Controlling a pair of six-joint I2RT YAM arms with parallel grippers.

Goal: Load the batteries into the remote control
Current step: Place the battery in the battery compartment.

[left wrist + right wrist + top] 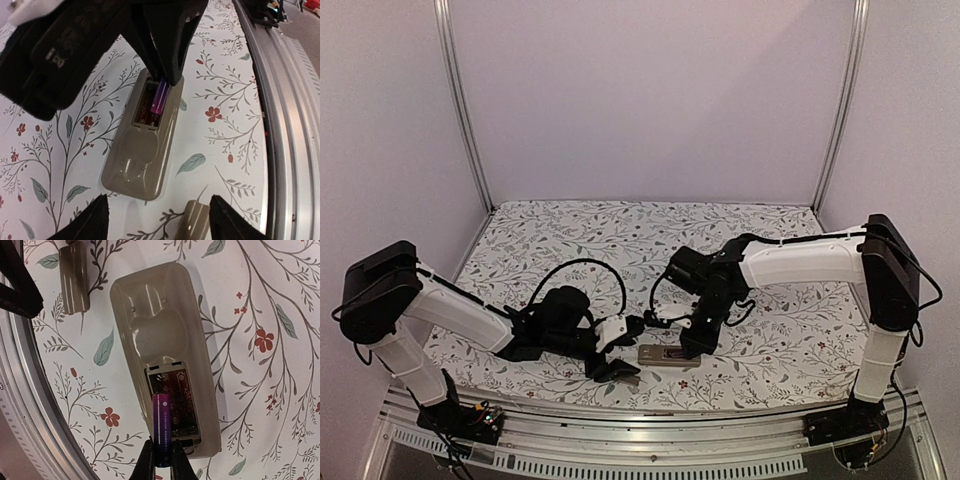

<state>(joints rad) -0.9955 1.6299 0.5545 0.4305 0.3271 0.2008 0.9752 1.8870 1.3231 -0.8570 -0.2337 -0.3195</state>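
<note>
The remote control (pixel 165 340) lies back up on the floral cloth, its battery recess (pixel 181 405) open and showing printed marks. My right gripper (pixel 161 462) is shut on one end of a dark purple battery (pixel 162 422), whose other end reaches over the left side of the recess. From the left wrist, the battery (pixel 160 97) slants into the recess of the remote (pixel 142 150). My left gripper (pixel 160 222) is open just short of the remote's end. From above, both grippers (pixel 632 350) (pixel 695 340) flank the remote (pixel 668 356). A second battery is out of view.
The tan-grey cover strip (pixel 195 222) lies loose on the cloth between my left fingers, close to the right one; it also shows in the right wrist view (pixel 74 277). The metal front rail (pixel 285 125) runs well clear of the remote.
</note>
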